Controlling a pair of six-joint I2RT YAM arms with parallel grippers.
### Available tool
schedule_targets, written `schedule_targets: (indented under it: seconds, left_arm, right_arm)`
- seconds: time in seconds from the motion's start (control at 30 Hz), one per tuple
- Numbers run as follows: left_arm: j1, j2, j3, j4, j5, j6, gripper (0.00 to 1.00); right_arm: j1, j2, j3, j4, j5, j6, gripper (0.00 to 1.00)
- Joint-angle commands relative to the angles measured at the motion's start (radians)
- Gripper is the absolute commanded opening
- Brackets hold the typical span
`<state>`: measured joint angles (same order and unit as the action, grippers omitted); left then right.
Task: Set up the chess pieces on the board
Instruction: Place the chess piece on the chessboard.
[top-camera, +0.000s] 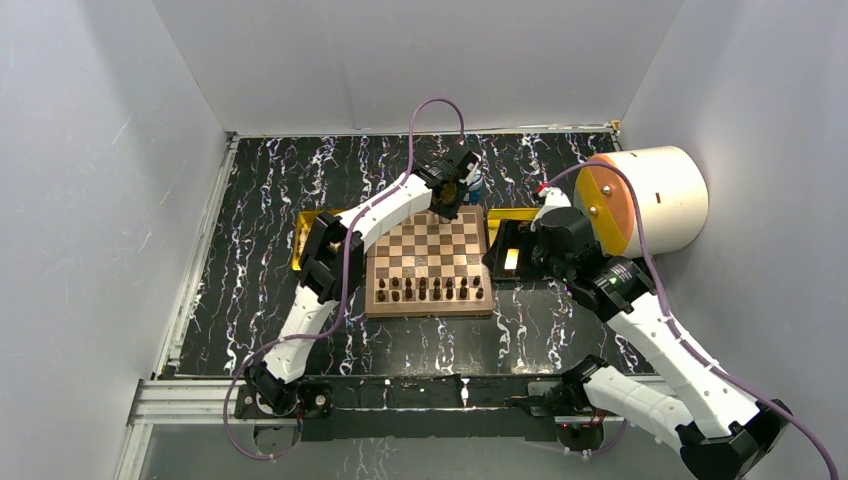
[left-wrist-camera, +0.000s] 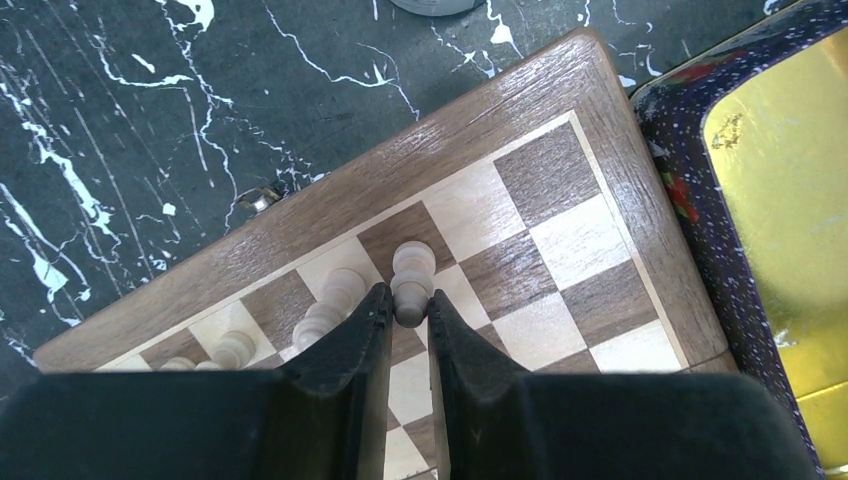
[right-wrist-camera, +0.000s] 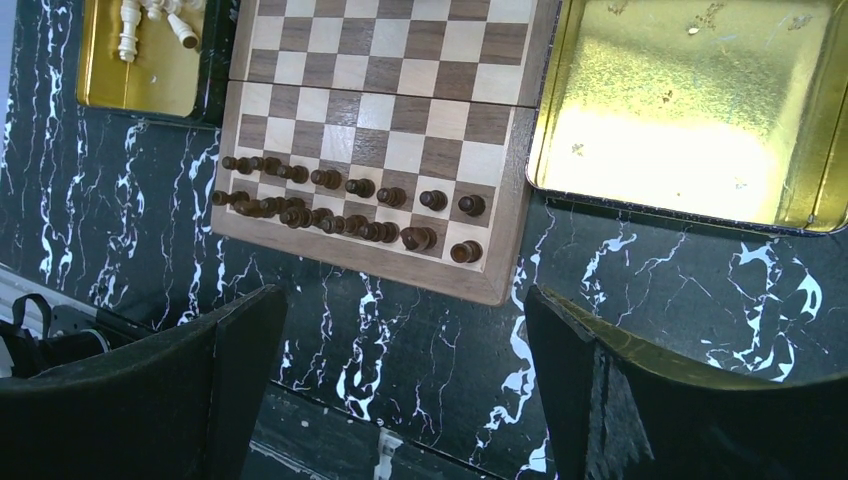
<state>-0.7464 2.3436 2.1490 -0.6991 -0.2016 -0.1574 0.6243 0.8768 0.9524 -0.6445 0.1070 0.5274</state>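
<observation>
1. Dark pieces fill the two near rows of the board.
2. The right gripper hangs just right of the board by a gold tray, jaws spread wide, holding nothing.
3. The left tray holds loose cream pieces.
4. At the far row, the left gripper is clamped on one upright cream piece. More stand just beside it.

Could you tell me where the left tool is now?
The left tool is over the board's far edge in the top view, shut on a cream piece.
</observation>
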Motion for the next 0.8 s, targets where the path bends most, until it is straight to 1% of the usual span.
schedule_targets:
  seconds: [0.0, 0.1, 0.4, 0.77]
  left_arm:
    - [-0.004, 0.025, -0.010, 0.010, -0.004, -0.008, 0.15]
    - [-0.005, 0.026, -0.009, 0.013, -0.010, -0.010, 0.18]
    - [-0.005, 0.031, 0.002, 0.013, -0.014, -0.002, 0.23]
    - [-0.004, 0.033, 0.030, 0.005, -0.058, 0.027, 0.25]
  right_arm:
    - [0.006, -0.027, 0.025, 0.004, 0.024, 0.000, 0.99]
    - [0.006, -0.037, 0.027, -0.004, 0.031, 0.003, 0.99]
    - [0.005, -0.029, 0.038, -0.010, 0.034, -0.004, 0.99]
    - [0.005, -0.022, 0.025, 0.000, 0.026, -0.007, 0.99]
